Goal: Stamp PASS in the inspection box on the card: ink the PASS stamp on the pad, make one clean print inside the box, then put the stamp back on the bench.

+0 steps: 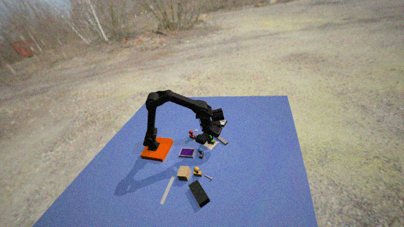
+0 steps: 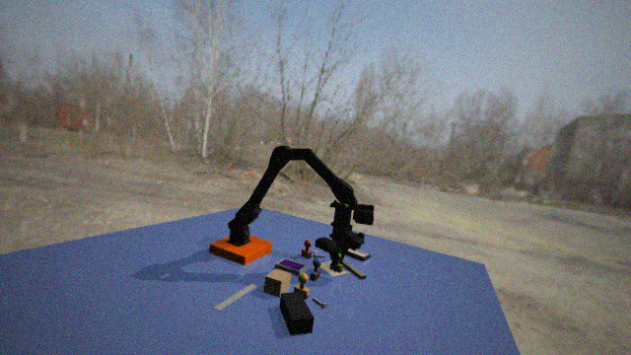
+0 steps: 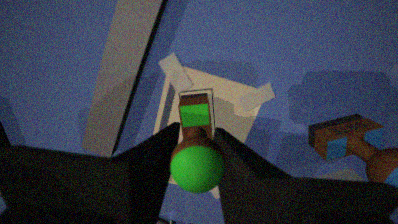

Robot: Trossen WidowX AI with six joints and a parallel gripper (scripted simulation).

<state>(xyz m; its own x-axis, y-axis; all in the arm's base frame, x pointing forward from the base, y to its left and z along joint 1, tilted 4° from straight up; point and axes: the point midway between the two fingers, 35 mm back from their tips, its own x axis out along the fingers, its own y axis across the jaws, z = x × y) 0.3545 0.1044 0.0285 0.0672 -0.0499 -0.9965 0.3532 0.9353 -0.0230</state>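
My gripper (image 1: 211, 139) (image 2: 338, 257) (image 3: 197, 131) is shut on the green-knobbed stamp (image 3: 197, 169), upright over the card (image 1: 211, 146) (image 2: 329, 270) (image 3: 237, 127). In the wrist view the stamp's brown base with its green patch covers much of the inspection box (image 3: 213, 107), whose outline shows at the top and right. Whether the base touches the card I cannot tell, and its underside and any print beneath are hidden. Two tape pieces lie on the card's far corners. The purple ink pad (image 1: 187, 152) (image 2: 291, 266) lies nearer the arm's base.
A blue-knobbed stamp (image 1: 201, 151) (image 2: 315, 266) (image 3: 345, 142) stands close beside the card. A grey bar (image 1: 222, 140) (image 3: 120, 75) lies on its other side. A red-knobbed stamp (image 1: 191, 133), yellow-knobbed stamp (image 1: 197, 171), wooden block (image 1: 184, 173) and black block (image 1: 199, 193) are also on the bench.
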